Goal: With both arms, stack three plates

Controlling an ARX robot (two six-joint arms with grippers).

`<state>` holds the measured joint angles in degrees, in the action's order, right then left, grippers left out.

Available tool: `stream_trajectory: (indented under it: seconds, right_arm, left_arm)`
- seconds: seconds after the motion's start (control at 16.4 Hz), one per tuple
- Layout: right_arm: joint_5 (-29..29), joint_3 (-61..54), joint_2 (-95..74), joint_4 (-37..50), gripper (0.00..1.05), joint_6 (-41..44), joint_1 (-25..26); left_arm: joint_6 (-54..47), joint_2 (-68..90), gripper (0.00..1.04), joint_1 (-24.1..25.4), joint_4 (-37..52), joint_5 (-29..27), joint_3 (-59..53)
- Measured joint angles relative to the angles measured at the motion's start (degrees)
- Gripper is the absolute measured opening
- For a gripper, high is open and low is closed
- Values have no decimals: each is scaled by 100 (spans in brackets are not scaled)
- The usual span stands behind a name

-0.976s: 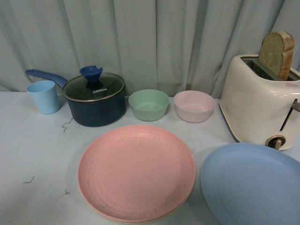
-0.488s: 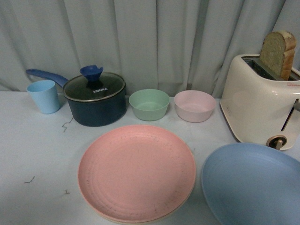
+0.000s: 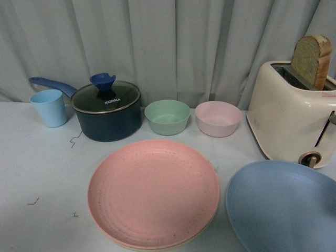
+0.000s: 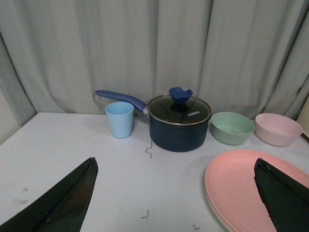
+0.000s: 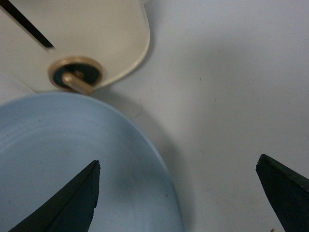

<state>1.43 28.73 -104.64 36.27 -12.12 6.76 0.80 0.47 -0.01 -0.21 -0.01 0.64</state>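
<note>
The pink plate (image 3: 153, 191) lies at the table's front middle, on top of the cream-beige plate, of which only a rim (image 3: 173, 245) shows. To its right, by the toaster, the light blue plate (image 3: 283, 207) lies alone. Neither arm shows in the front view. In the left wrist view my left gripper (image 4: 175, 161) is open over bare table, one finger over the pink plate (image 4: 241, 188). In the right wrist view my right gripper (image 5: 178, 160) is open and straddles the edge of the light blue plate (image 5: 58, 154). Neither gripper holds anything.
Along the curtain stand a light blue cup (image 3: 49, 107), a dark lidded saucepan (image 3: 107, 111), a green bowl (image 3: 167, 116) and a pink bowl (image 3: 217, 118). A cream toaster (image 3: 289, 118) holding a bread slice (image 3: 311, 60) stands right behind the blue plate.
</note>
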Motion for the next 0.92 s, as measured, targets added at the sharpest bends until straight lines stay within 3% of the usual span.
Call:
stream_trajectory:
  seconds: [0.49,0.55,0.92]
  right_arm:
    - [308,511,-984,-199,98,-551,-463]
    - [313,511,-1047,-199,92,-592,-496]
    - [334,315,-962,-17,26,-603,-520]
  left_arm:
    - [0,0,98,0,0,0,0]
    - [0,0,98,0,0,0,0]
    - [0,0,98,0,0,0,0]
